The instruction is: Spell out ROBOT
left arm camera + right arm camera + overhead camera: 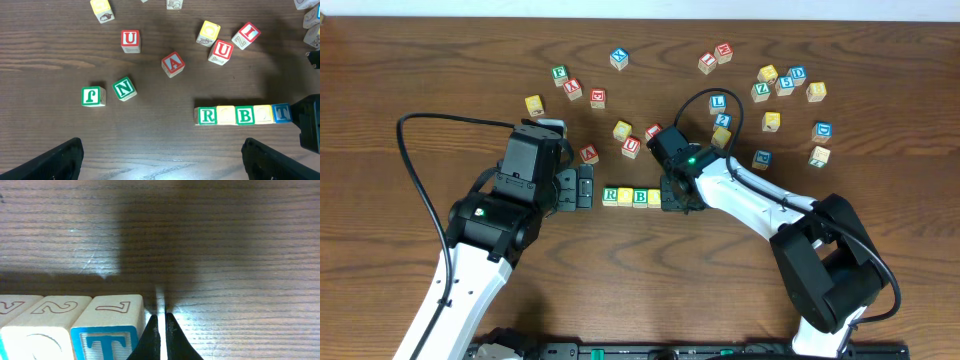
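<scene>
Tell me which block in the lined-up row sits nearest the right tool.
The blue T block, at the row's right end, next to the right tool; the green R and B lie farther left.

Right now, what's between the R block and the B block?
A pale yellow block, touching both R block and B block; the left wrist view shows it, letter washed out.

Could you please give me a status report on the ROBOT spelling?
Left gripper jaws open, empty. Right gripper jaws shut, empty, just beside T block. Row reads R, pale, B, pale, T. Loose A block well apart.
</scene>
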You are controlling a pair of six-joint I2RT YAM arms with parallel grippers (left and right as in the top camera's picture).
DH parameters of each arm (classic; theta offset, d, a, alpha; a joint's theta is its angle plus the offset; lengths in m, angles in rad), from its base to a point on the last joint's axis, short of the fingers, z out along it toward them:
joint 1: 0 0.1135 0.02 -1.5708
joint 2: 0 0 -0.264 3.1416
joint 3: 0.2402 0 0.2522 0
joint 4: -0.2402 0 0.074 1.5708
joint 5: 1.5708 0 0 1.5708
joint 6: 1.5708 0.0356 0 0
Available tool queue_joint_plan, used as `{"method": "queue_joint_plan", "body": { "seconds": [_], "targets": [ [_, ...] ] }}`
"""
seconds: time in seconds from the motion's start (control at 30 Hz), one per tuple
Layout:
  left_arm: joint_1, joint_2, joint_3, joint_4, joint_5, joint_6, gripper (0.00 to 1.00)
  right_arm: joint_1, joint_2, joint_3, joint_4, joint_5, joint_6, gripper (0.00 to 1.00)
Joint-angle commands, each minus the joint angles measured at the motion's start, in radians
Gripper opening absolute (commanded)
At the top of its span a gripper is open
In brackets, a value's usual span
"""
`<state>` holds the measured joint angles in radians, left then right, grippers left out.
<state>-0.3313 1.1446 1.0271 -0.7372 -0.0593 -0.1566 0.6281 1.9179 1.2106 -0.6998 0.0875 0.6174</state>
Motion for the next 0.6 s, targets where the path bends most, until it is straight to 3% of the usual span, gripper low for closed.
{"method": "queue_joint_plan", "body": {
  "seconds": [0.0, 0.57],
  "targets": [
    [0.001, 0.000, 0.002, -0.003, -0.013, 0.003, 1.00, 0.008, 0.009, -0.003, 0.008, -0.016, 0.009, 0.01],
    [0.001, 0.000, 0.002, -0.003, -0.013, 0.003, 1.00, 0.008, 0.008, -0.003, -0.004, 0.080, -0.005, 0.01]
  ]
}}
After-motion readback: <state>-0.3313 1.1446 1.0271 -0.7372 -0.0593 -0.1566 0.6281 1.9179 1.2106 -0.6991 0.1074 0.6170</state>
